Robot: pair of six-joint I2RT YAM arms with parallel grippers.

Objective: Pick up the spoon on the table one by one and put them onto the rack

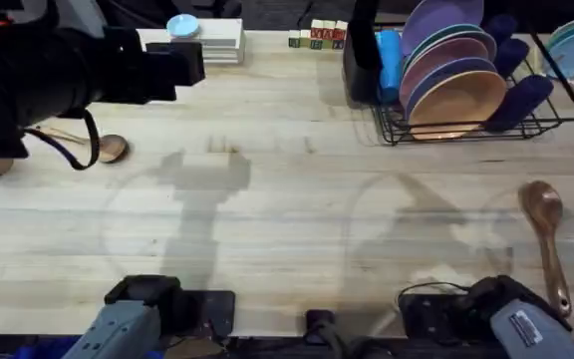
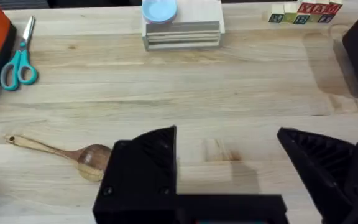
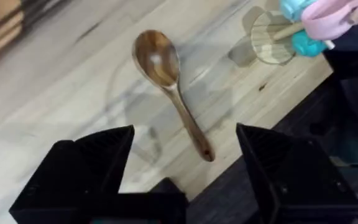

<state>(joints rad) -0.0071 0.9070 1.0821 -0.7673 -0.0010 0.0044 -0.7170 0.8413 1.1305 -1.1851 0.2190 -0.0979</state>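
Progress, as I read it, is nil: both spoons lie on the table and I see none in the rack.

One spoon rests near my right arm's base, bowl pointing away from me and handle running back toward the near edge. My right wrist view looks down on it, and it lies just ahead of the right gripper. The fingers are spread wide and hold nothing; they have not touched it.

The second spoon lies at the far left of the table, partly hidden from overhead by my raised left arm. In the left wrist view I see it flat on the planks, bowl close beside the left gripper, handle pointing off away from it. That gripper is also open and empty.

The rack sits at the far right corner with its plates upright and a tall black holder at its left end.

So both pick-and-place cycles remain. I judge the right spoon the more natural first pick, since the right gripper is already lined up over it and the rack is on that side.
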